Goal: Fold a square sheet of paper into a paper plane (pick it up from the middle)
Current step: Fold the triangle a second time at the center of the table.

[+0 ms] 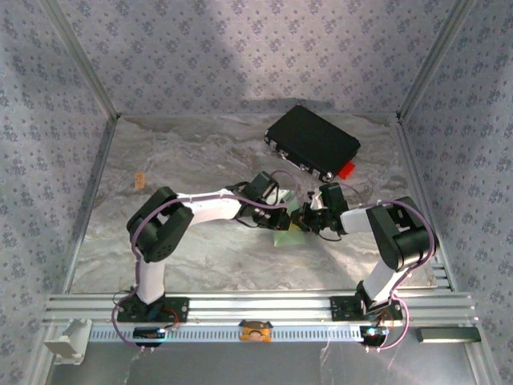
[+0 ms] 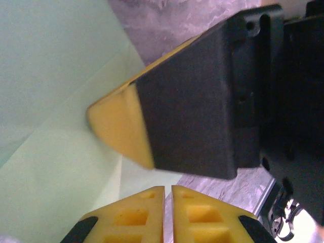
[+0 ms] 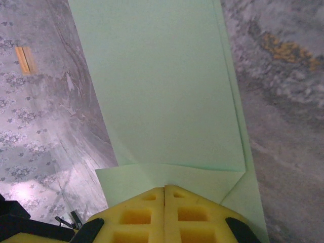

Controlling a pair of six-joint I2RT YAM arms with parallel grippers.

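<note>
The square sheet of paper (image 3: 162,91) lies on the table near its middle, between the two arms. We find it partly folded. One layer lies over another with a straight folded edge across the near end, and a slanted crease runs off one near corner. Its outline is narrow and oblong with no pointed nose, so we judge the work to be at an early or middle stage. The nose folds, the wing folds and the centre crease appear to be outstanding.

The right gripper (image 3: 165,202) has its fingers closed together and its tips are set down on the near fold. It appears to be pressing the sheet, not pinching it. The left gripper (image 2: 167,212) is likewise closed, with its tips over the sheet just beside the right arm's fingers (image 2: 119,129). No paper sits between its pads.

The table (image 1: 176,249) is grey and marbled. A black case (image 1: 313,143) sits at the far right with a red tab (image 1: 346,169) at its corner. A small tan piece (image 1: 138,180) lies well apart on the left. Floral-patterned walls (image 1: 240,48) enclose the cell, and a metal rail (image 1: 256,309) runs along the near edge.
</note>
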